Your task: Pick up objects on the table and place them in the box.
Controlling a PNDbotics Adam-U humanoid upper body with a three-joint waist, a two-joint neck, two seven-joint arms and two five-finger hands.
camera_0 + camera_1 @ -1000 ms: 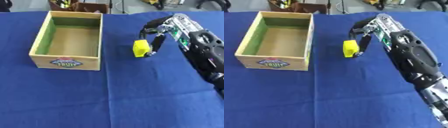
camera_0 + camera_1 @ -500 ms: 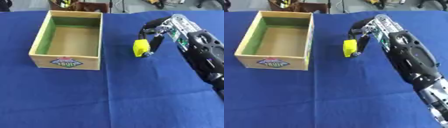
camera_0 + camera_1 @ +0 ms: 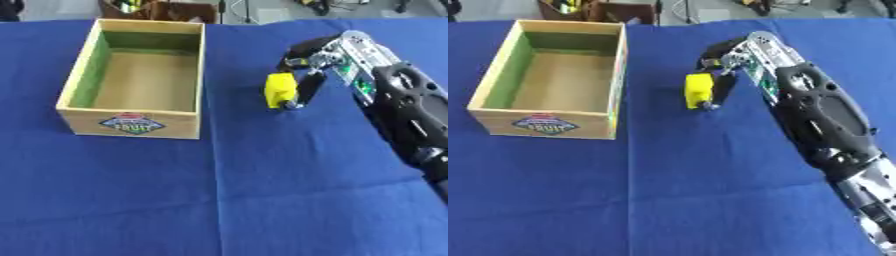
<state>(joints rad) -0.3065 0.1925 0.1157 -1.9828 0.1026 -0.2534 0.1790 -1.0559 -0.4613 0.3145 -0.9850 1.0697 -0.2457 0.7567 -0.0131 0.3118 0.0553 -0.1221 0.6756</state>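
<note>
Currently right hand [image 3: 325,62] reaches in right of box [image 3: 131,124], fingers curled round yellow block [image 3: 280,90]; block just beside box, apart from its wall, low over blue cloth [image 3: 262,190]. Box looks empty. Risks, judged: block slipping from pinch during carry; block clipping box's right wall if lifted too low.

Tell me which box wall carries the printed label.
The near short wall of the wooden box, the one facing the camera, carries the red, white and blue label. The other visible outer wall, facing the yellow object, has colourful printing too.
</note>
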